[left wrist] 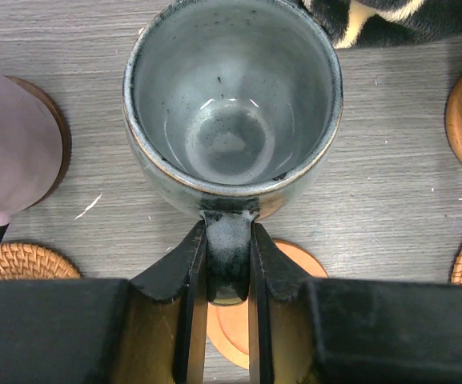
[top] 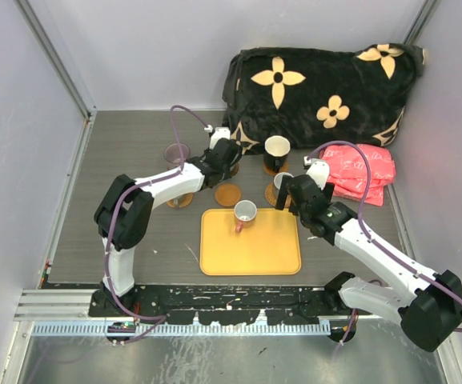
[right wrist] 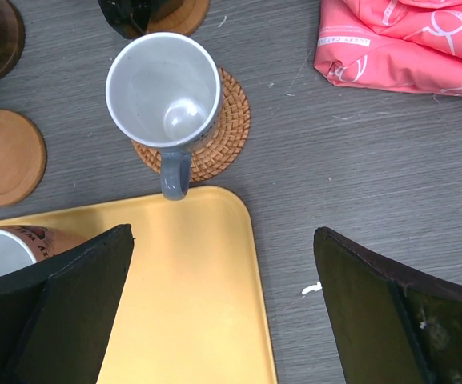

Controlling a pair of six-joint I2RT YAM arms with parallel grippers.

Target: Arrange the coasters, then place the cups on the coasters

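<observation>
The grey cup (left wrist: 232,104) has its handle pinched by the left end effector (left wrist: 228,240), with an orange-brown coaster (left wrist: 291,260) beneath the fingers. A blue-handled cup (right wrist: 162,88) stands on a wicker coaster (right wrist: 224,132) near the right end effector (right wrist: 222,236), which is spread wide above the yellow tray (right wrist: 190,304).

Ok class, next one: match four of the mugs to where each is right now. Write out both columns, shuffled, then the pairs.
Mugs
1. glazed grey mug
2. printed mug
3. black mug
4. blue-handled mug

Places
A. on the tray
B. on a wicker coaster
C. handle pinched in the left gripper
D. on a brown coaster by the blanket

Pairs: 1-C, 2-A, 3-D, 4-B
</observation>
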